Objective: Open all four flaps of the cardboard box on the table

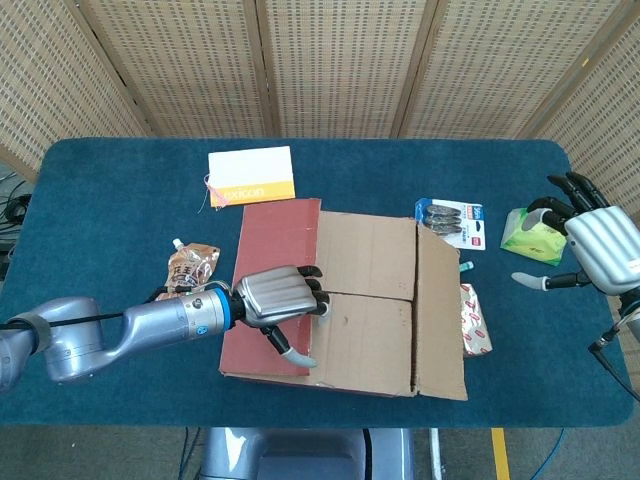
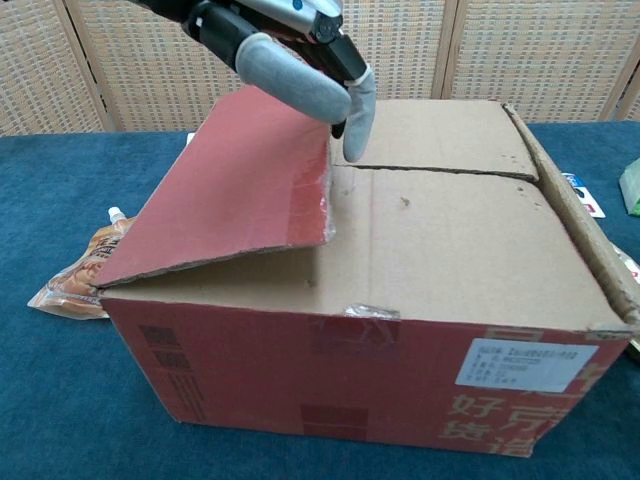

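Cardboard box (image 1: 345,300): brown carton in the middle of the blue table (image 1: 110,190), a white label on its near side in the chest view.
Red flap (image 2: 235,185): the left outer flap, lifted off the box top, its free edge tilted upward while the left edge stays hinged to the box.
Inner flaps (image 2: 460,225): two brown flaps lie flat, meeting along a seam that runs left to right across the top.
Right flap (image 1: 438,300): lies along the right side of the top, its edge slightly raised.
Left hand (image 1: 275,298): reaches in from the left over the box; its fingers (image 2: 300,85) curl around the free edge of the red flap and hold it up.
Right hand (image 1: 590,240): above the right end of the table, well apart from the box, fingers spread and holding nothing.
Snack pouch (image 1: 185,275): brown, on the table just left of the box.
White-and-orange card (image 1: 251,176): far side, beyond the box.
Blister pack (image 1: 452,220): right of the box's far corner.
Green packet (image 1: 530,233): near the right hand.
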Motion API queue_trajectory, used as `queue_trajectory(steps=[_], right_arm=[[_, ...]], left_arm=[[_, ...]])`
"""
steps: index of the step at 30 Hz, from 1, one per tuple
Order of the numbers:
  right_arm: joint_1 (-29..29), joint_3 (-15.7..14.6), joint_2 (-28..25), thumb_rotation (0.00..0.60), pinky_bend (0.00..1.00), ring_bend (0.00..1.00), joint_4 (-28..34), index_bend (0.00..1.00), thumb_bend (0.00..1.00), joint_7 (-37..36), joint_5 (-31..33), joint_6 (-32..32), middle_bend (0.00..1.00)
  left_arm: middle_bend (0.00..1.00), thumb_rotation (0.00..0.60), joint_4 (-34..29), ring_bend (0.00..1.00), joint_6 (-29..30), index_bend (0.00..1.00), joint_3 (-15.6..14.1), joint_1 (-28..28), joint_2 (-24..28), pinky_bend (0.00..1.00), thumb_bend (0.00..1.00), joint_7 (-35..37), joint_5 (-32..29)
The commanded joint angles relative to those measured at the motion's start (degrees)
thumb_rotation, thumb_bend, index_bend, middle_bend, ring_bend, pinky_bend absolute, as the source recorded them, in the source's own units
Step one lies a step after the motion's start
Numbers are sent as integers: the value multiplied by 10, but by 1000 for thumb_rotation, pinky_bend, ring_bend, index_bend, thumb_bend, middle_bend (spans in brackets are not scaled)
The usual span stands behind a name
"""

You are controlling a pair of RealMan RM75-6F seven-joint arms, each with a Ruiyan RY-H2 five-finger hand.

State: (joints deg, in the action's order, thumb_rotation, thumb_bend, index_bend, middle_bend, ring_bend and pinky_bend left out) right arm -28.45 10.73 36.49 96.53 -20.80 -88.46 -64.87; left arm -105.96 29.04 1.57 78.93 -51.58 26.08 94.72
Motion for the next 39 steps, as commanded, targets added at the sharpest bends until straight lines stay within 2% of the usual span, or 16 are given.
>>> queue_trajectory(steps=[1,19,39], right_arm=[[-1,2,0,388,19,72,0,390,28,0,2,0,325],[-12,19,-12,388,18,73,2,390,28,1,17,8,325],[-27,31,-2,389,19,73,-12,390,28,-13,18,14,325]], left_arm=[[309,86,-10,294,11,357,-3,-10,21,114,45,5,9],[311,87,-55,303,95,357,-17,-75,139,114,44,46,68],[312,87,-93,309,201,357,-47,-183,283,114,41,78,157]])
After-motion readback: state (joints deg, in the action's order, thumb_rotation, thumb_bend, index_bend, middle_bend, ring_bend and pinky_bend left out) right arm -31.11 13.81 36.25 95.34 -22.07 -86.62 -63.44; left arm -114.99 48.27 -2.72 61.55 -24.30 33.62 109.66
